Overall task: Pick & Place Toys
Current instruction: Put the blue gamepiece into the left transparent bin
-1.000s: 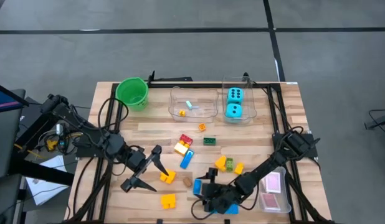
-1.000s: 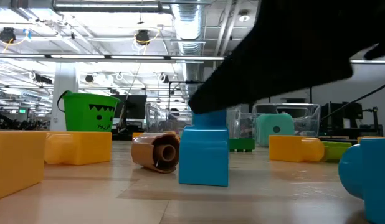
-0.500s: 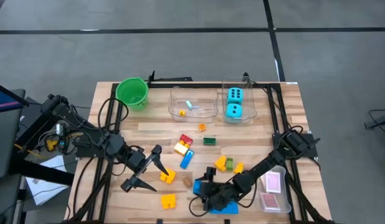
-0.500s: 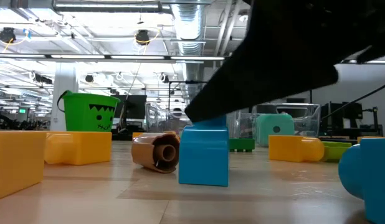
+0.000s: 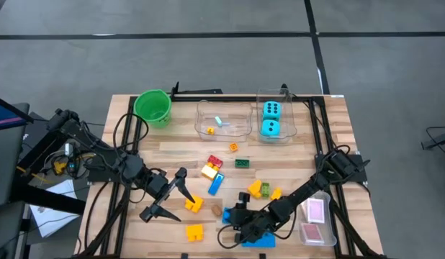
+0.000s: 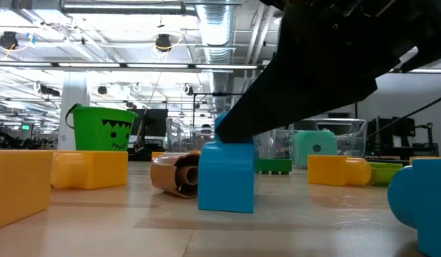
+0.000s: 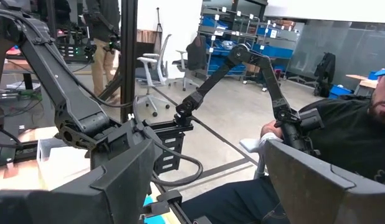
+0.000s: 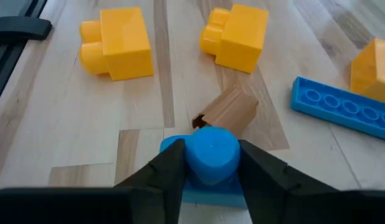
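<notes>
My right pincer (image 8: 208,163) is clamped on the blue block (image 8: 209,155) at the table's six o'clock edge; picking. Next, the pincer opens again.

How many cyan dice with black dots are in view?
2. Both cyan plastic dice with black dots sit in the clear plastic tub at the table's far edge: one farther back, one nearer. None seems hidden.

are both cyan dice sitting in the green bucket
No, both cyan dice sit in a clear tub at the table's far edge, apart from the green bucket.
</notes>
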